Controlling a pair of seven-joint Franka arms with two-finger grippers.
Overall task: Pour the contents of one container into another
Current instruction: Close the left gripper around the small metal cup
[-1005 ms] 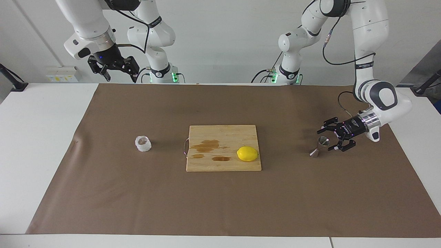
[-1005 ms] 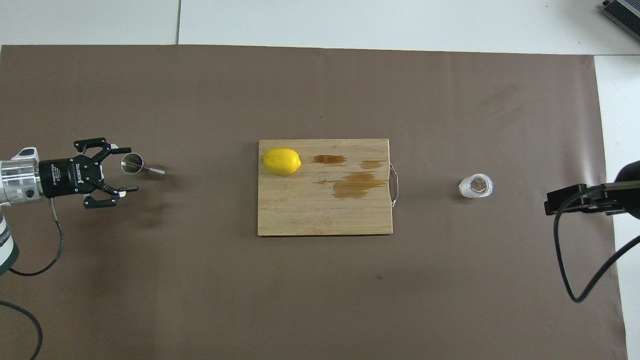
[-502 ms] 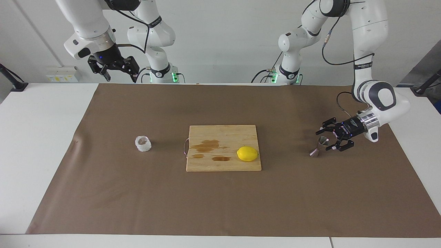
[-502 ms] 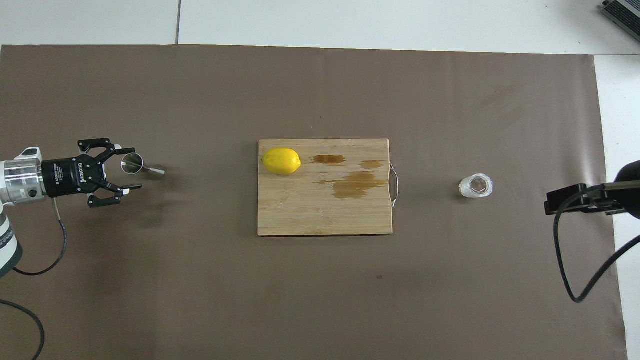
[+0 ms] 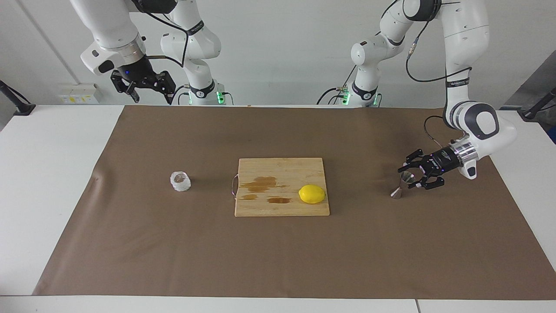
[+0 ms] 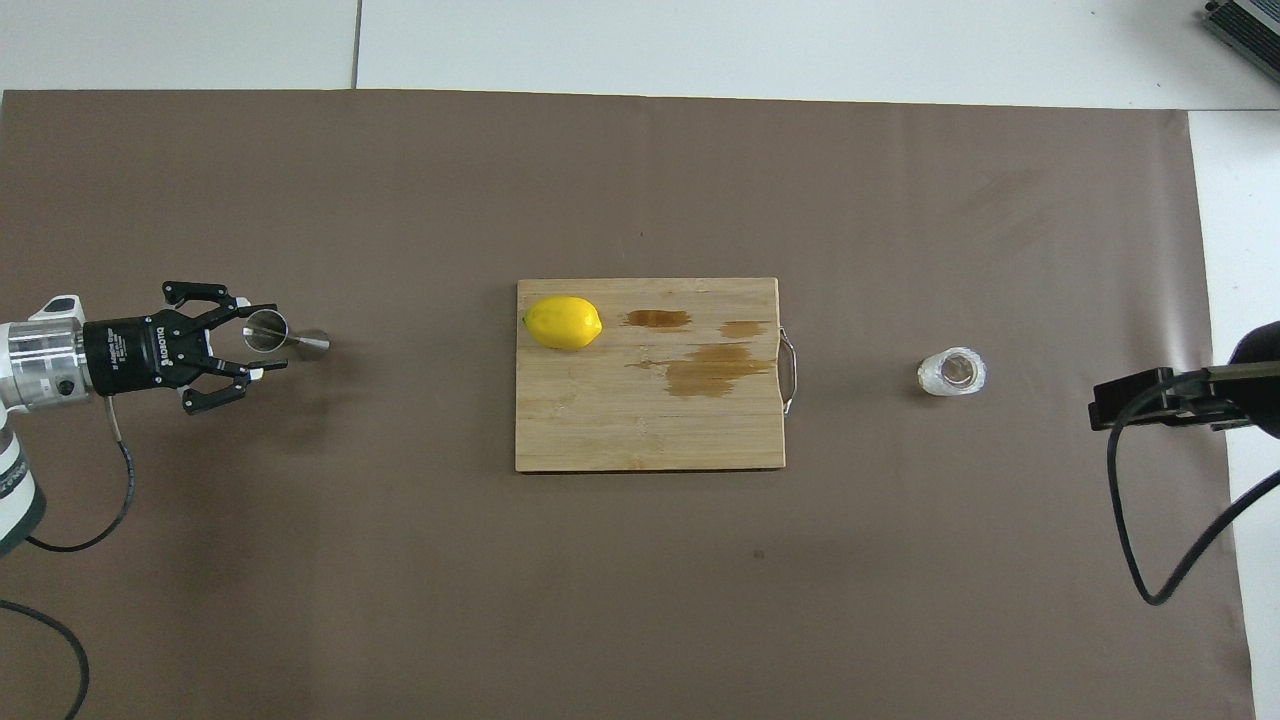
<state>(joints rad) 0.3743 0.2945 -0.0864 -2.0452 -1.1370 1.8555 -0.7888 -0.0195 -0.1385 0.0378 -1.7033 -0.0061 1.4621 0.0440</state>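
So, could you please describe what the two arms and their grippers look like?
Both arms are glossy white with dark grey joint bands and trailing black cables. The left gripper and right gripper are black, behind silver wrist rings. Green lights glow at the bases.

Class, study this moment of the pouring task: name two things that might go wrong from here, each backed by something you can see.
1. The left gripper comes at the steel jigger from the side with open fingers. The jigger is slim and narrow-waisted, so a finger might tip it before the grasp closes.
2. The clear cup stands at the right arm's end, past the cutting board and lemon, while the right gripper waits raised; a long carry might spill.
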